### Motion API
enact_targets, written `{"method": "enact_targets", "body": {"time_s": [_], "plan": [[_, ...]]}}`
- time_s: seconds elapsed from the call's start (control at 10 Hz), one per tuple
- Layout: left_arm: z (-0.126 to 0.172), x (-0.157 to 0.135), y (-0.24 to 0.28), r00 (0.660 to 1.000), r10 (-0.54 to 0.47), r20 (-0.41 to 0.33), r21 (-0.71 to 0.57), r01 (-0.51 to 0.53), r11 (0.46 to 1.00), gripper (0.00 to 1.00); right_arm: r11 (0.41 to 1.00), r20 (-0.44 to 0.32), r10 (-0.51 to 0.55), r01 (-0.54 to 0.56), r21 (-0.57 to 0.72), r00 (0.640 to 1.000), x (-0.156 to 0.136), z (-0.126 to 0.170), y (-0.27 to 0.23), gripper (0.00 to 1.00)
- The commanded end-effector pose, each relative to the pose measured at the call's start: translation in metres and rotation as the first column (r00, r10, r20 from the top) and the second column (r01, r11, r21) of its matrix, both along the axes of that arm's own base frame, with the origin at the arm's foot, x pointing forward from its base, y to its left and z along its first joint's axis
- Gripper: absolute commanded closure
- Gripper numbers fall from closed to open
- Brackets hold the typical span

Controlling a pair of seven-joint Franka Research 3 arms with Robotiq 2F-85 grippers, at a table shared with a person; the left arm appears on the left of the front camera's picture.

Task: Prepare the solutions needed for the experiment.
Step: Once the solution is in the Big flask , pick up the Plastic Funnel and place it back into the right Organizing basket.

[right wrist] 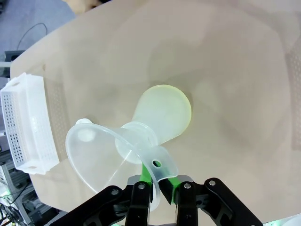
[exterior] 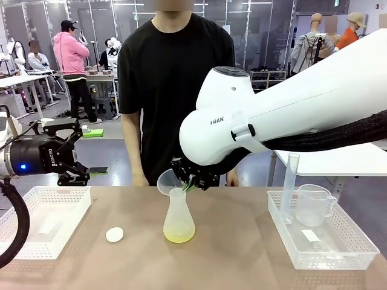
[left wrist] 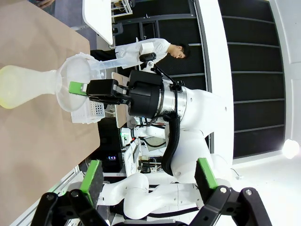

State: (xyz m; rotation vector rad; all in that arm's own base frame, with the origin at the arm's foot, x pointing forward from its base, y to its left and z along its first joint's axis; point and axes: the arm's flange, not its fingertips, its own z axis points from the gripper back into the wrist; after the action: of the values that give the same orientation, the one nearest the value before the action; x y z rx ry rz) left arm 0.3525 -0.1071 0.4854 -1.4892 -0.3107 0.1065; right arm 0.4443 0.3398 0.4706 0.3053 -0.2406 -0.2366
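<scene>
- Right fingers are pressing together on the flat holed tab of a clear plastic funnel, pinching it between the green pads.
- Gripping by the tab is probably leaving the funnel bowl unobstructed and putting the arm off to one side of the mouth.
- Funnel stem is sitting in the neck of a frosted translucent white conical flask, which is standing upright mid-bench. The bowl is leaning toward the robot's left rather than sitting square.
- Whether the funnel is being seated or lifted out, I cannot tell.
- Pale yellow-green clear liquid, the solution, is lying shallow in the flask bottom.
- Left fingers are spreading wide, holding nothing and touching nothing. They are hovering above the left white perforated plastic basket, well apart from the flask, likely waiting clear of the work.
- Right white perforated basket is carrying a tall thin clear graduated cylinder and a clear measuring jug, both upright, apparently parked there to keep the pouring spot free.
- Small white round cap is lying on the bench near the flask, on its left, likely off so the funnel fits the neck.
- Person in a black t-shirt is standing at the far side, not touching the flask.
</scene>
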Motion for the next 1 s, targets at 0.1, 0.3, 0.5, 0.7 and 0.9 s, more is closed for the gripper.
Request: {"method": "enact_targets", "body": {"time_s": [0.1, 0.3, 0.5, 0.7, 0.9], "plan": [[0.002, -0.002, -0.003, 1.000, 0.005, -0.013, -0.030, -0.005, 1.000, 0.00, 1.000, -0.029, 0.026, -0.026, 0.001, 0.999, -0.001, 0.005, -0.006, 1.00], [0.002, -0.002, -0.003, 1.000, 0.005, -0.013, -0.030, -0.005, 1.000, 0.00, 0.999, -0.044, 0.028, -0.029, -0.022, 0.999, 0.001, 0.010, -0.004, 1.00], [0.002, -0.002, -0.003, 1.000, 0.005, -0.013, -0.030, -0.005, 1.000, 0.00, 0.999, -0.011, 0.028, -0.028, -0.044, 1.000, 0.005, 0.012, -0.004, 1.00], [0.002, -0.002, -0.003, 1.000, 0.005, -0.013, -0.030, -0.005, 1.000, 0.00, 1.000, -0.034, 0.017, -0.018, -0.022, 0.999, 0.001, 0.009, -0.003, 1.00], [0.002, -0.002, -0.003, 1.000, 0.005, -0.013, -0.030, -0.005, 1.000, 0.00, 0.999, -0.027, 0.050, -0.050, -0.018, 0.998, 0.004, 0.011, -0.002, 0.94]]}}
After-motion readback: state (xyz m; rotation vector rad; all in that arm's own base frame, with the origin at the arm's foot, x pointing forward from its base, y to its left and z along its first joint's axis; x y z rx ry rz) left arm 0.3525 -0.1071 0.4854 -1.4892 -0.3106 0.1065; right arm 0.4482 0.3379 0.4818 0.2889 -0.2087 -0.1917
